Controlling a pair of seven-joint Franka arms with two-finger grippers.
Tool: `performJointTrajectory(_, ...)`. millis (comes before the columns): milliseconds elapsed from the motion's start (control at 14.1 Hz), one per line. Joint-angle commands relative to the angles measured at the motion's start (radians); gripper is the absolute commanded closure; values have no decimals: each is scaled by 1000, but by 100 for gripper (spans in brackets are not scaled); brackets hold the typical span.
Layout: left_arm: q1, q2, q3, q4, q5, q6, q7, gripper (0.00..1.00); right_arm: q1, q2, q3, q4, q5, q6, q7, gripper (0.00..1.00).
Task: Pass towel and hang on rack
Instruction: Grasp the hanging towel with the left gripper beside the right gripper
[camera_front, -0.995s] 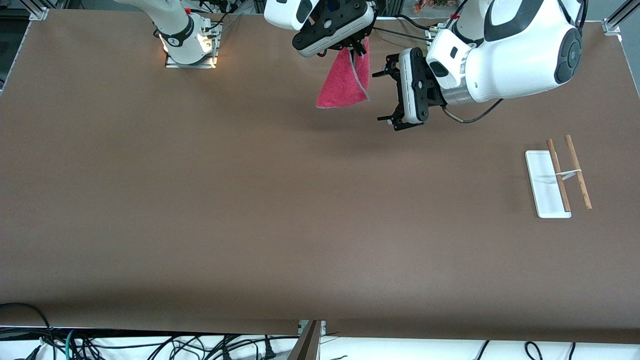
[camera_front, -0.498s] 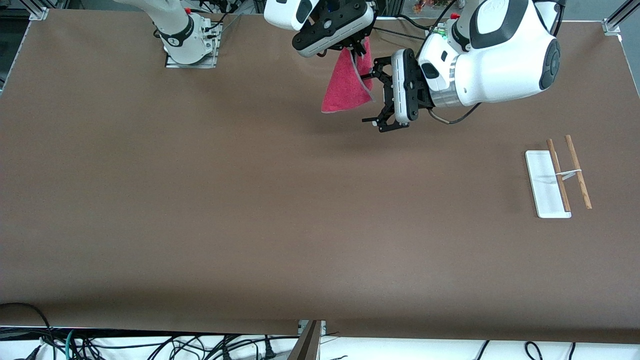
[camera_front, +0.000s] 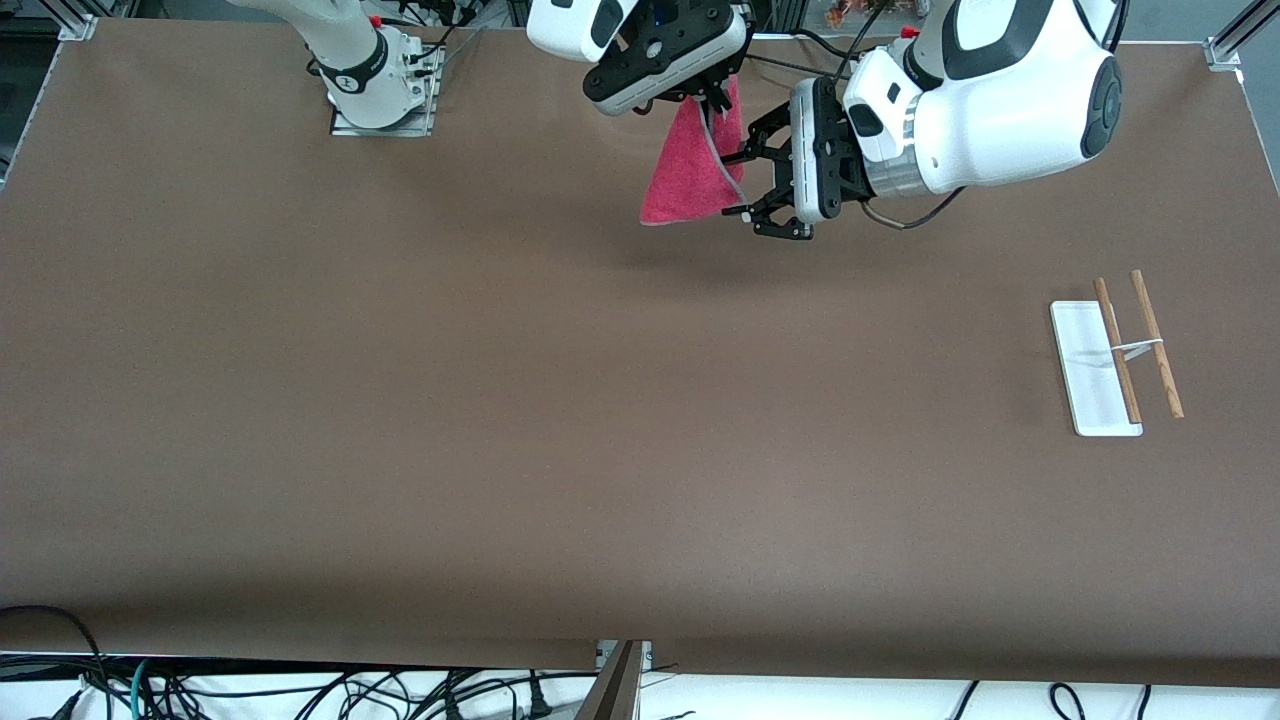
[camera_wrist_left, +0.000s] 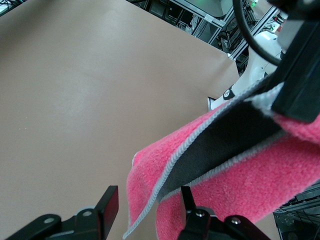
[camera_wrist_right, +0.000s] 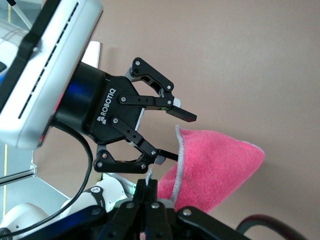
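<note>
The pink-red towel (camera_front: 690, 170) hangs in the air from my right gripper (camera_front: 716, 99), which is shut on its top corner over the table's edge by the robot bases. My left gripper (camera_front: 745, 184) is open, turned sideways, with its fingers on either side of the towel's lower hanging edge. In the left wrist view the towel (camera_wrist_left: 225, 175) hangs between the two spread fingers (camera_wrist_left: 107, 205). In the right wrist view the towel (camera_wrist_right: 215, 167) hangs below the shut fingertips (camera_wrist_right: 150, 192), with the left gripper (camera_wrist_right: 180, 135) open at its edge. The rack (camera_front: 1115, 350) stands toward the left arm's end of the table.
The brown table (camera_front: 500, 400) is bare apart from the rack. The right arm's base (camera_front: 375, 85) stands at the table's top edge. Cables (camera_front: 300, 690) lie below the table's edge nearest the front camera.
My left gripper has moved toward the hanging towel, and its open fingers now straddle the towel's lower edge. The right gripper has held still with the towel.
</note>
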Motion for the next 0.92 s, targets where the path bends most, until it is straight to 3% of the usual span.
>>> performJointTrajectory(0,10,-27,-8,-29,-37,17,34,53,1,5,-5,14,19,3,10,100)
performJointTrajectory(71,8,-27,-8,-31,-37,19,34,69,1,5,-6,15,19,3,10,100)
performJointTrajectory(142,7,-25,-8,-31,-37,19,34,95,1,5,-6,14,19,3,10,100)
performJointTrajectory(213,7,-24,-8,-32,-35,19,34,100,3,5,-6,14,19,3,10,100)
performJointTrajectory(782,5,-24,-8,-32,-37,22,34,100,3,6,-9,14,19,14,7,100)
performJointTrajectory(853,5,-24,-8,-32,-37,22,34,100,1,6,-11,12,19,23,7,68)
